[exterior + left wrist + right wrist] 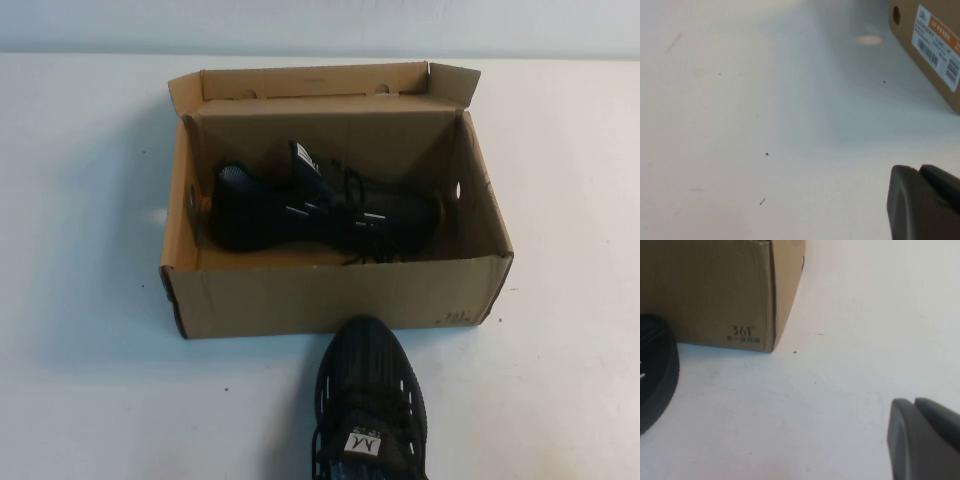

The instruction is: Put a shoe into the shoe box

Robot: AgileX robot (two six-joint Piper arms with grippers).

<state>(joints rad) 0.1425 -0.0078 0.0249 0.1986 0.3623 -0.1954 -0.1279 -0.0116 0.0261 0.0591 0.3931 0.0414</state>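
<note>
The shoe (370, 400), a black ribbed-knit sneaker with a white "M" tongue label, stands on the white table just in front of the shoe box, toe toward it. The shoe box (320, 295) is brown cardboard, open, with its flap lid folded back at the far side. Neither arm shows in the high view. In the left wrist view my left gripper (920, 170) is shut and empty over bare table, with a labelled box side (935, 55) beyond it. My right gripper (914, 402) is also shut and empty, near the box's front corner (715, 290) and the shoe's toe (655, 375).
A matching black sneaker (320, 210) with short white bars lies on its side inside the box. White tabletop (90, 380) stretches to the left and right of the box and the shoe.
</note>
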